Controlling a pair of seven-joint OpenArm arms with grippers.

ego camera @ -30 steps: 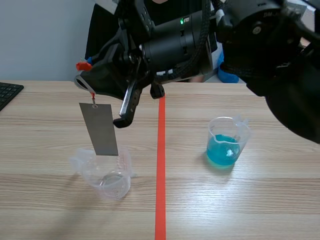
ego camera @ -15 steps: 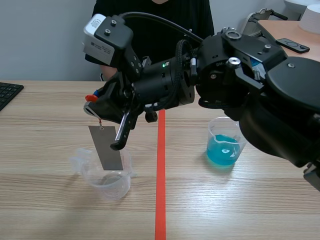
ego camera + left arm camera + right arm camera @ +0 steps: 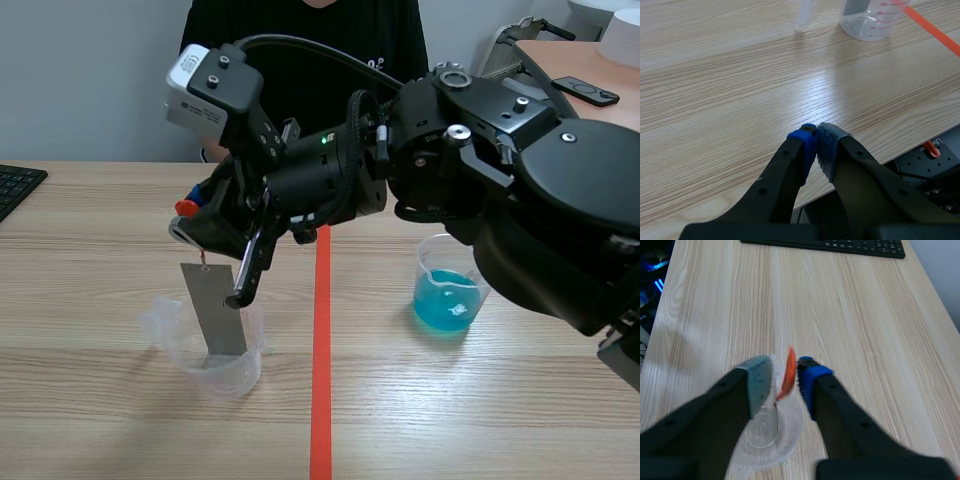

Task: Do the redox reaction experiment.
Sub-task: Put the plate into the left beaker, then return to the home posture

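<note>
The right gripper (image 3: pixel 784 377) is releasing an orange tab (image 3: pixel 788 371) from between its fingers, the grey metal strip (image 3: pixel 213 310) hanging below them into the clear beaker (image 3: pixel 215 365), while the left gripper (image 3: pixel 816 145) is resting closed on nothing; the loosely hung strip is probably risking nudging the rim and tipping that light beaker.

wooden table (image 3: pixel 500 400) with a clear beaker (image 3: pixel 225 375), a blue-filled beaker (image 3: pixel 448 292) (across the tape line (image 3: pixel 320 400)) and a keyboard (image 3: pixel 18 186)

The right arm (image 3: pixel 480 180) spans the desk's (image 3: pixel 90 420) middle. Below, the clear beaker (image 3: pixel 225 374) with its plate (image 3: pixel 213 308) and the blue beaker (image 3: pixel 449 295) stand well apart, open desk between.
</note>
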